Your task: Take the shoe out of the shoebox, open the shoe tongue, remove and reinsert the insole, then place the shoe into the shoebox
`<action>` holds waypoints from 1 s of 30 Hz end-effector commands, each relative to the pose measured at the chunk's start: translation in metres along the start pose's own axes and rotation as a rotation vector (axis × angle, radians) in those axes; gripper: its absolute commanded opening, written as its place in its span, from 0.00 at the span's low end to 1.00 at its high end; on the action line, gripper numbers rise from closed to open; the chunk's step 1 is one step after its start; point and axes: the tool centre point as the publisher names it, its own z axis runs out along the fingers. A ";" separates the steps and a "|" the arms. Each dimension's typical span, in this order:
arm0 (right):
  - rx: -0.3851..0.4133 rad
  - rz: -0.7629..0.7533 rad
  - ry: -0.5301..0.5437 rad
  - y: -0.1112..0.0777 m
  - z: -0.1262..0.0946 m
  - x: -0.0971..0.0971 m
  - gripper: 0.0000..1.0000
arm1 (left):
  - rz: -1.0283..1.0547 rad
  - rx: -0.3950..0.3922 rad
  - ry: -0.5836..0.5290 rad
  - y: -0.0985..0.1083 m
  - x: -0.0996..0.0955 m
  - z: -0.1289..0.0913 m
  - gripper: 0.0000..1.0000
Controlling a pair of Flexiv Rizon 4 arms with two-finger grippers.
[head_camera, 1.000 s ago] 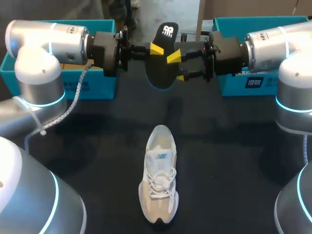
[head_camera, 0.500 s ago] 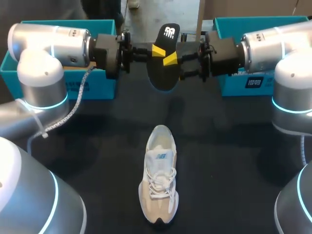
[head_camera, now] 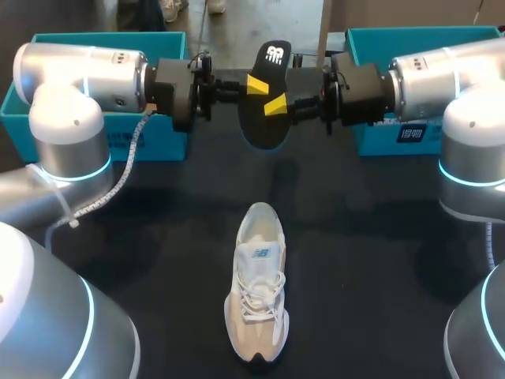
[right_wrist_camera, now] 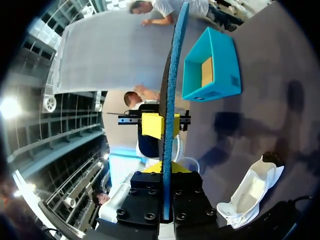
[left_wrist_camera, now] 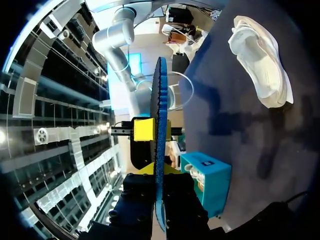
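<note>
Over the last second the right gripper has drawn its fingers in on the insole: a second ago its lower yellow tip stood clear beside the insole's edge, and now only the upper tip shows, pressed on the dark face, with the other finger hidden behind. The left gripper has kept its pinch on the upper part of the insole throughout, one yellow tip on the near face. Both arms have shifted only slightly, and the insole has crept a little toward the right side. It hangs in the air above the far middle of the table, between the left teal box and the right teal box, touching neither. In both wrist views it stands edge-on, running straight down between that arm's own fingers, so I judge both grippers clamped on it, one from each side. The shoe has not moved; it lies alone on the near middle of the table, well apart from the insole, toe pointing toward me, laces up. This looks like a hand-over in mid-air: the insole is out, and reinserting it is not yet begun
</note>
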 end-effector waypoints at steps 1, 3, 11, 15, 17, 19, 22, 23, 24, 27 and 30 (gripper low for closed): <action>-0.008 -0.001 -0.001 -0.001 -0.001 -0.001 0.00 | -0.005 -0.011 -0.002 -0.006 -0.003 -0.005 1.00; -0.013 -0.007 0.003 -0.002 -0.003 -0.003 0.00 | -0.015 -0.019 -0.001 -0.008 -0.006 -0.012 1.00; -0.018 -0.070 0.017 -0.004 -0.013 -0.013 0.00 | -0.142 -0.074 0.107 -0.022 -0.018 -0.045 1.00; -0.018 -0.070 0.017 -0.004 -0.013 -0.013 0.00 | -0.142 -0.074 0.107 -0.022 -0.018 -0.045 1.00; -0.018 -0.070 0.017 -0.004 -0.013 -0.013 0.00 | -0.142 -0.074 0.107 -0.022 -0.018 -0.045 1.00; -0.018 -0.070 0.017 -0.004 -0.013 -0.013 0.00 | -0.142 -0.074 0.107 -0.022 -0.018 -0.045 1.00; -0.018 -0.070 0.017 -0.004 -0.013 -0.013 0.00 | -0.142 -0.074 0.107 -0.022 -0.018 -0.045 1.00; -0.018 -0.070 0.017 -0.004 -0.013 -0.013 0.00 | -0.142 -0.074 0.107 -0.022 -0.018 -0.045 1.00; -0.018 -0.070 0.017 -0.004 -0.013 -0.013 0.00 | -0.142 -0.074 0.107 -0.022 -0.018 -0.045 1.00; -0.022 -0.090 0.005 -0.004 -0.011 -0.016 0.00 | -0.216 -0.140 0.151 -0.021 -0.016 -0.045 1.00; -0.051 -0.124 0.011 -0.004 -0.013 -0.023 0.00 | -0.317 -0.204 0.162 -0.023 -0.016 -0.057 1.00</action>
